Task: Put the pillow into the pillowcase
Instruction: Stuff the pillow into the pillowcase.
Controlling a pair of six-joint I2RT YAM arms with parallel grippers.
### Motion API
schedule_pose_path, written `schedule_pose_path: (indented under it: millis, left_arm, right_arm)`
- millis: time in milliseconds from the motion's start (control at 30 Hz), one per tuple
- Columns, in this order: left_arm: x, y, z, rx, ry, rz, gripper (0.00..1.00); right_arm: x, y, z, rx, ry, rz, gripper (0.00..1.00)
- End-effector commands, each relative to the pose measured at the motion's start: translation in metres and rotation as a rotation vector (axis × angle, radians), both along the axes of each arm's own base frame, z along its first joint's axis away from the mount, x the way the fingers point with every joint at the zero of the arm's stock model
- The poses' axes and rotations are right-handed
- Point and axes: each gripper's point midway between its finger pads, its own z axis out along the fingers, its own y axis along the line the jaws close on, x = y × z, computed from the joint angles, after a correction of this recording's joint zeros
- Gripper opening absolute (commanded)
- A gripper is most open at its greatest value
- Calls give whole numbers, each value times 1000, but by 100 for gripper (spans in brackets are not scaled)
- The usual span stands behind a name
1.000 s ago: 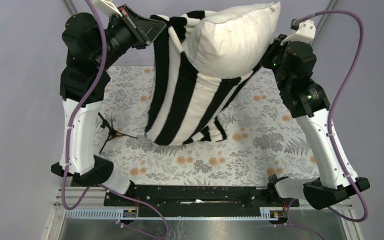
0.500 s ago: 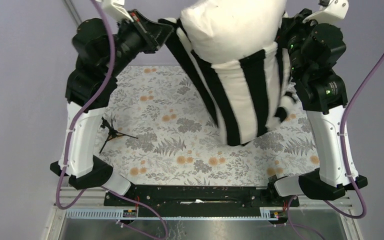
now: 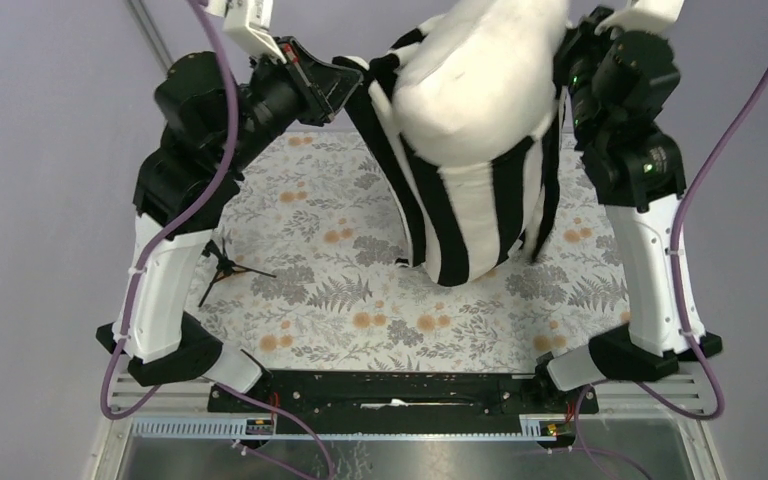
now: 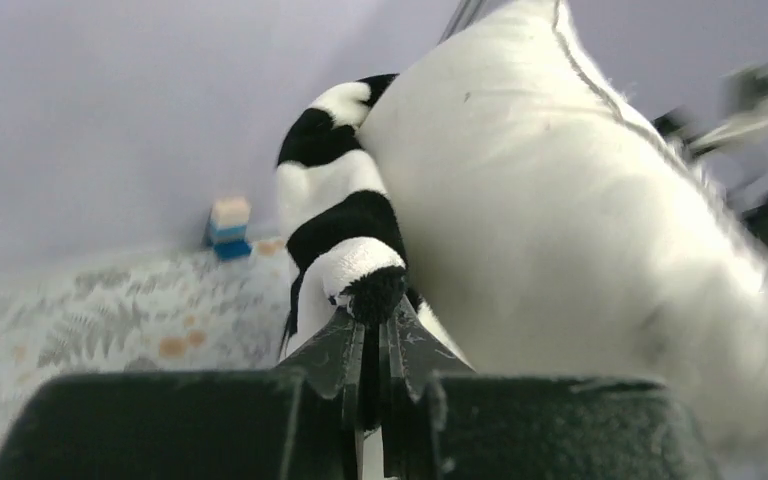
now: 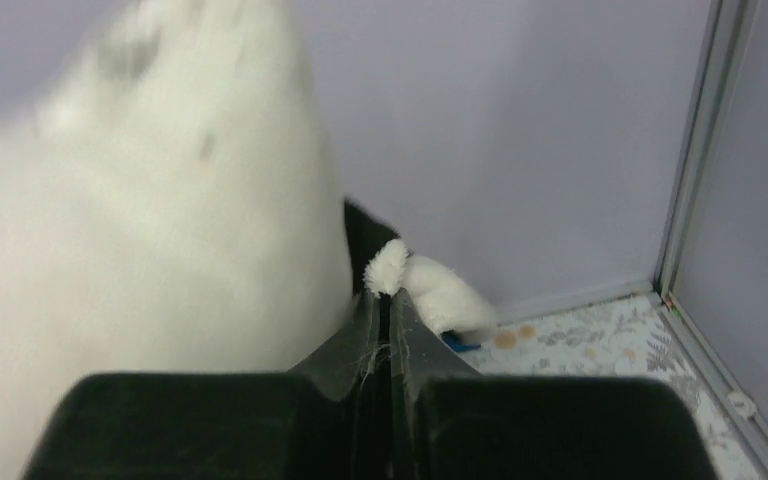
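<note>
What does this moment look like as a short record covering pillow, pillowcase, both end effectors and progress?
pillow: cream, held up in the air, lower part inside the case, top bulging out
pillowcase: black-and-white striped, hanging between the two arms above the floral tablecloth
left end effector: shut on the pillowcase edge
right end effector: shut on the pillowcase edge, opposite side
progress: partly inserted, not yet fully covered

One pillow (image 3: pixel 480 75), one striped pillowcase (image 3: pixel 460 220), two claws (left claw (image 4: pixel 375 300), right claw (image 5: pixel 385 300)), one black spidery object (image 3: pixel 222 265) near the tabletop's (image 3: pixel 360 300) left edge, one blue-and-white block (image 4: pixel 228 228).
</note>
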Motion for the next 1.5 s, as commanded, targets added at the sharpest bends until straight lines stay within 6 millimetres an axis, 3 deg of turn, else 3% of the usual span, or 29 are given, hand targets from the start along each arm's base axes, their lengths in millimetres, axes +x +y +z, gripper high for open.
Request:
schedule_pose_path:
  millis: [0, 67, 167, 233, 267, 300, 367, 433, 467, 533, 600, 633, 733, 767, 800, 867, 967, 1000, 1033, 1200, 1267, 1333, 1400, 1467]
  left_arm:
    - [-65, 90, 161, -358, -445, 187, 0]
    - [-43, 69, 137, -318, -386, 161, 0]
    - [2, 16, 55, -177, -179, 79, 0]
    - [11, -11, 9, -125, -79, 3, 0]
    - [10, -15, 0, -112, -60, -9, 0]
    - [3, -11, 11, -124, -84, -6, 0]
    - [-21, 13, 63, -190, -195, 21, 0]
    - [-46, 46, 119, -268, -321, 74, 0]
    - [-53, 64, 138, -305, -367, 126, 0]
    - [-62, 81, 156, -364, -429, 174, 0]
    - [-46, 62, 139, -338, -393, 146, 0]
    - [-30, 41, 116, -287, -328, 109, 0]
    - [14, -19, 26, -136, -97, 5, 0]
    - [16, -25, 11, -123, -65, -14, 0]
    - [14, -23, 9, -120, -66, -10, 0]
    - [9, -3, 26, -124, -112, 55, 0]
    - [24, 19, 29, -83, -101, 155, 0]
    - [35, 22, 17, -70, -65, 166, 0]
    - [44, 23, 3, -72, -32, 158, 0]
    - [73, 33, -55, -81, 95, 199, 0]
    - [84, 43, -58, -100, 114, 212, 0]
    - [90, 48, -51, -104, 101, 225, 0]
    - [92, 51, -45, -101, 85, 223, 0]
    - [92, 49, -40, -99, 73, 196, 0]
  right_arm:
    - [-27, -15, 7, 112, -138, -14, 0]
    - [-34, -22, 22, 101, -163, -37, 0]
    - [-52, -34, 84, 89, -279, -71, 0]
    - [-76, -47, 132, 95, -400, -101, 0]
    - [-77, -50, 138, 93, -420, -118, 0]
    - [-73, -50, 138, 95, -418, -128, 0]
    - [-58, -43, 117, 102, -349, -110, 0]
    - [-45, -29, 83, 113, -268, -55, 0]
    - [-44, -24, 70, 120, -258, -30, 0]
    - [-46, -25, 55, 131, -251, -25, 0]
    - [-51, -29, 61, 128, -255, -41, 0]
    - [-49, -29, 67, 119, -262, -44, 0]
    - [-61, -39, 111, 110, -347, -79, 0]
    - [-62, -42, 120, 103, -366, -96, 0]
    - [-63, -43, 124, 99, -373, -106, 0]
    - [-48, -34, 109, 87, -317, -80, 0]
    - [-15, -13, 46, 66, -145, -30, 0]
    - [1, -5, 7, 47, -56, -17, 0]
    - [4, 0, -14, 53, -17, -1, 0]
    - [17, 6, -92, 1, 198, -3, 0]
    - [22, 9, -102, -17, 263, -2, 4]
    - [20, 14, -98, -23, 278, 32, 23]
    - [10, 16, -83, -23, 255, 65, 45]
    - [-2, 18, -65, -38, 214, 109, 61]
